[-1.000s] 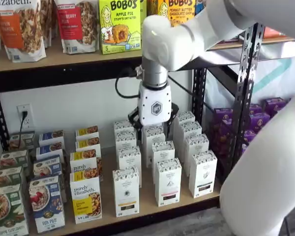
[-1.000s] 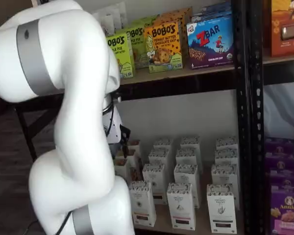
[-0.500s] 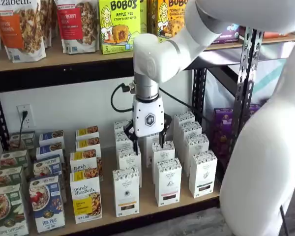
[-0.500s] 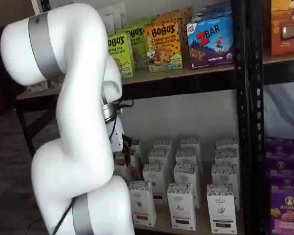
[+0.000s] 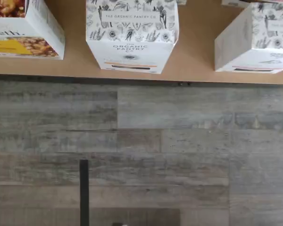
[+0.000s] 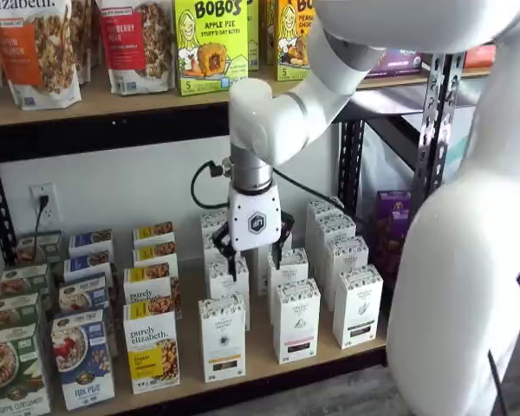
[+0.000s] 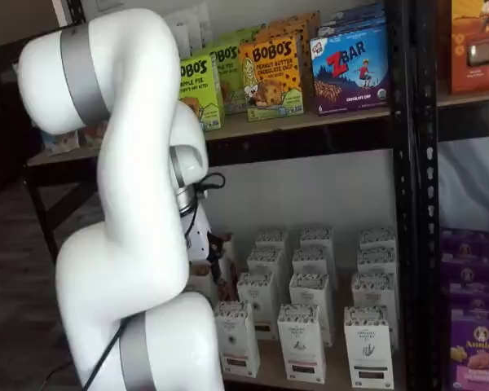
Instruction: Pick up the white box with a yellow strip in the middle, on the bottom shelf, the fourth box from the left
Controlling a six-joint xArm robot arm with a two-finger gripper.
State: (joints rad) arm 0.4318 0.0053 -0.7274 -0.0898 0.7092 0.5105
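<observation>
The white box (image 6: 223, 338) stands at the front of the bottom shelf (image 6: 262, 362), a tall narrow carton with a dark speckled top and a dark label low down. The wrist view looks down on the white box (image 5: 131, 36) at the edge of the bottom shelf (image 5: 198, 52). My gripper (image 6: 249, 257) hangs open above the white cartons behind that box, its two black fingers well apart with nothing between them. In a shelf view the white box (image 7: 236, 338) shows beside the arm, which hides most of the gripper there.
A purely elizabeth box (image 6: 152, 348) stands just left of the white box, and more white cartons (image 6: 295, 319) stand to its right. Black uprights (image 6: 433, 139) frame the rack. Bobo's boxes (image 6: 210, 43) stand on the upper shelf. Grey plank floor (image 5: 141, 141) lies below the shelf edge.
The gripper has come down and to the left, toward the front of the white cartons' column. Its fingers have stayed open.
</observation>
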